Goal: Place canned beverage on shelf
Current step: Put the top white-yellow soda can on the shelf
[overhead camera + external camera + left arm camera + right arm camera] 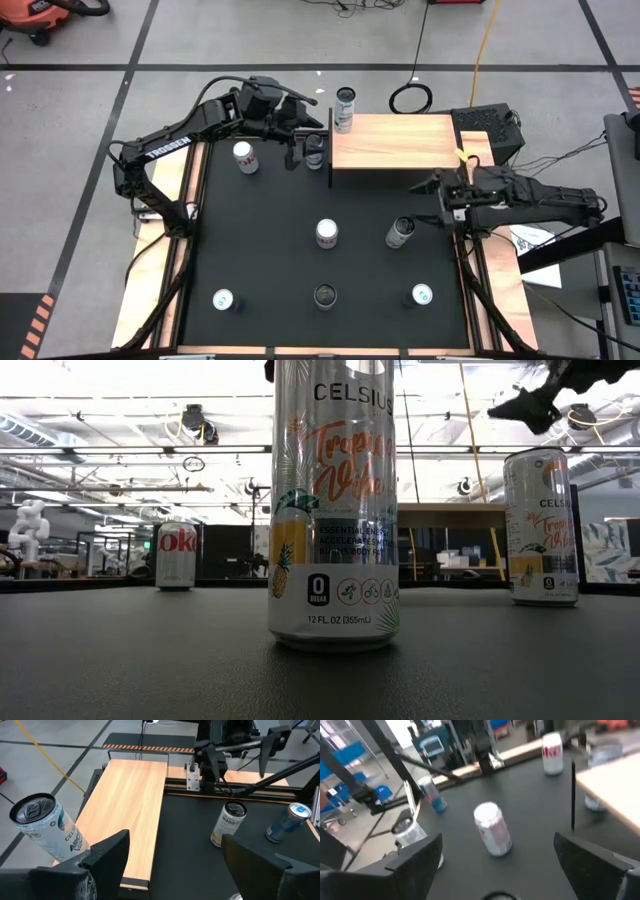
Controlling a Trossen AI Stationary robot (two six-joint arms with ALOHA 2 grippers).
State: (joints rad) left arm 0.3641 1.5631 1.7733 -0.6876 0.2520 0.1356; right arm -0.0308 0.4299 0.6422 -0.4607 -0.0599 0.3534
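Note:
The shelf, a light-wood platform with a black edge, stands at the far right of the black mat. A silver canned beverage stands upright on the shelf's far left corner; the left wrist view shows it too. My left gripper hovers open by the shelf's left end, above the mat, with nothing between its fingers. My right gripper is open and empty at the mat's right edge, just near of the shelf.
Several other cans stand on the mat: a white one at the far left, two in the middle, three along the near edge. Another can stands beside the shelf's left end, below my left gripper.

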